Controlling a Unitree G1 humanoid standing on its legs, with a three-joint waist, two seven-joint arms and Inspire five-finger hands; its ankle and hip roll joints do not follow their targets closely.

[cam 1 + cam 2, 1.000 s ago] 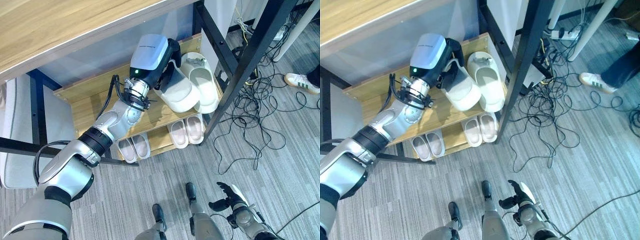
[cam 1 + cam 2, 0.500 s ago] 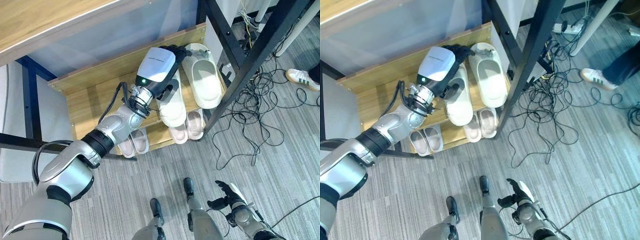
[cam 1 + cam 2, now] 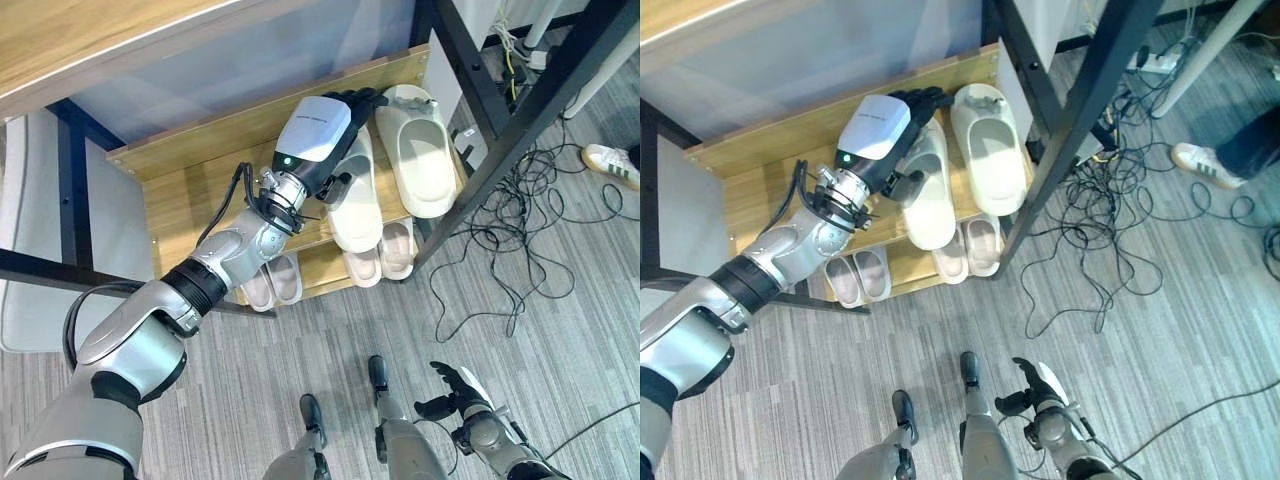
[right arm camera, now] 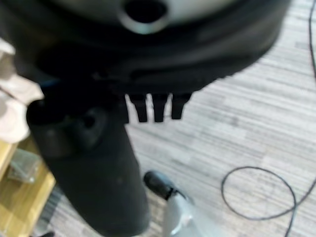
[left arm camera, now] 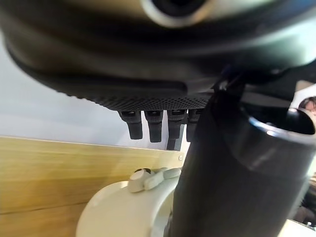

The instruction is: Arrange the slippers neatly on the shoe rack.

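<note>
On the wooden shoe rack's top shelf point(image 3: 180, 195) two cream slippers lie side by side, toes toward the back. My left hand point(image 3: 322, 132) lies over the left slipper point(image 3: 355, 205) with its fingers point(image 5: 148, 126) straight, reaching past the toe, and the thumb beside the slipper's edge. The right slipper point(image 3: 420, 150), with small charms on its toe point(image 5: 148, 177), lies free next to it. Two pairs of small pale slippers point(image 3: 272, 285) point(image 3: 385, 255) sit on the lower shelf. My right hand point(image 3: 455, 388) hangs open low over the floor, holding nothing.
A black slanted table leg point(image 3: 505, 120) crosses just right of the rack, under a wooden tabletop point(image 3: 100, 40). Tangled cables point(image 3: 510, 235) cover the grey floor to the right. A person's white shoe point(image 3: 612, 166) stands at the far right edge.
One second ago the left hand held the left slipper tilted across the shelf. It now lies straight beside the other, with the fingers extended over it. The camera has also shifted.
</note>
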